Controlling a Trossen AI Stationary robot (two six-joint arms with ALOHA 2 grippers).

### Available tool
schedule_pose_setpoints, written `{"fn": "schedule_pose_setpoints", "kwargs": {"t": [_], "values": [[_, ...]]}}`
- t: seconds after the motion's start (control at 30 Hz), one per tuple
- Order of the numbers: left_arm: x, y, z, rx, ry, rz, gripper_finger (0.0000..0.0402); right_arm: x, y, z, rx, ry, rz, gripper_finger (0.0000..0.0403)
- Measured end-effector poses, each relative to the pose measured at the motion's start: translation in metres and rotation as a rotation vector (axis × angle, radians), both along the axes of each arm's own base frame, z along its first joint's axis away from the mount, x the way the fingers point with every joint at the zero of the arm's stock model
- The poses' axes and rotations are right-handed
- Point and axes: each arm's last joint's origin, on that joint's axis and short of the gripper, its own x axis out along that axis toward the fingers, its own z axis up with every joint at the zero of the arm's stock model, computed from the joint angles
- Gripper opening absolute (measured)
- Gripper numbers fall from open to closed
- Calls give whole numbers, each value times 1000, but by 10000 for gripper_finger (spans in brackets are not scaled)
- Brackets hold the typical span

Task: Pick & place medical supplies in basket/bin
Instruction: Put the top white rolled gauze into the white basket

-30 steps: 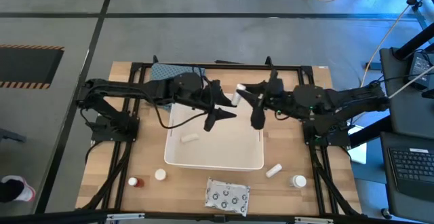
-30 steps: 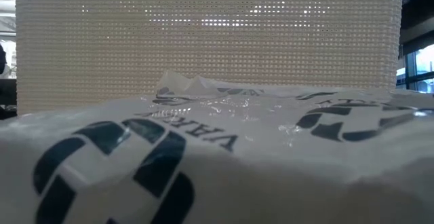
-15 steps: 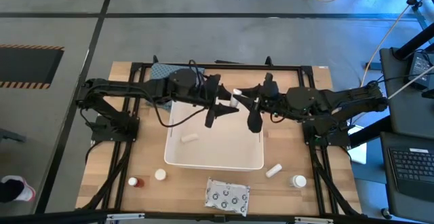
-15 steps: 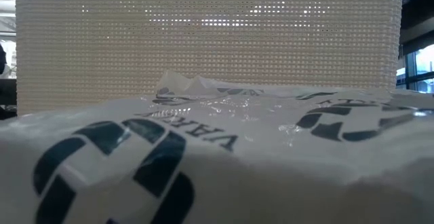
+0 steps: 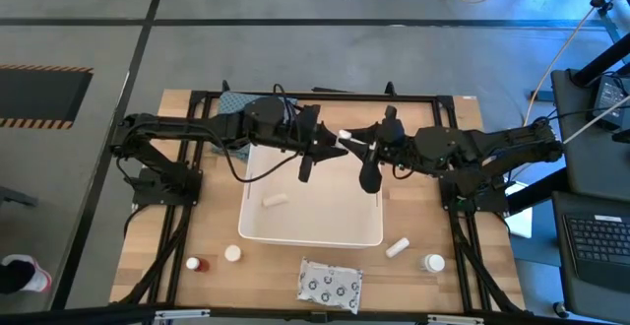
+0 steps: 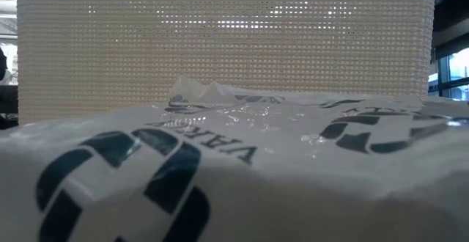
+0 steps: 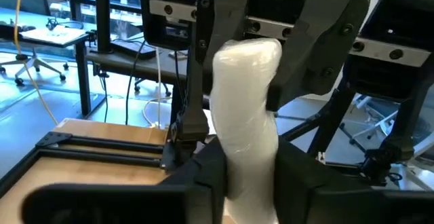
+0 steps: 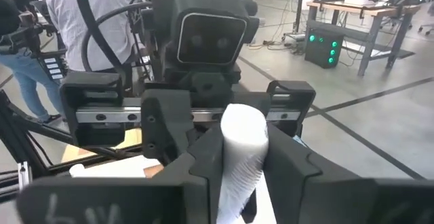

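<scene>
Two matte-black arms, blocky jointed links, black cables looped along them. Left gripper (image 5: pixel 330 148) & right gripper (image 5: pixel 356 146): dark angular fingers, silver rail w/ screws.

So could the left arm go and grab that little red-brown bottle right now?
Probably not at once: the left hand is closed on a white tube that the right hand also grips, above the tub. The table around the bottle looks free.

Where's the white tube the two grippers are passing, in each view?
High view: white tube above the white tub's far edge, between left gripper and right gripper.
Low view: not in it; a printed packet fills the foreground.
Left wrist view: centre, upright.
Right wrist view: centre.
Shared landmark: the opposite gripper behind the tube.
</scene>
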Motion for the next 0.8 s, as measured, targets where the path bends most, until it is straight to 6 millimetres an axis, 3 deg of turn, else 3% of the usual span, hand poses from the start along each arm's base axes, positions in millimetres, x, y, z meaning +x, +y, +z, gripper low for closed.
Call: {"fn": "schedule_pose_setpoints", "kwargs": {"t": [0.2,0.4,0.57,0.8], "values": [[-5,0,-10,13,126,-1,48,-12,-3,1,17,53,1,162],[-20,0,-38,28,472,-13,58,-50,-6,29,25,25,24,222],[-41,-3,-62,30,792,-31,55,-78,-11,39,83,4,33,237],[-41,-2,-90,26,1033,-23,55,-95,-18,32,117,77,-35,238]]}}
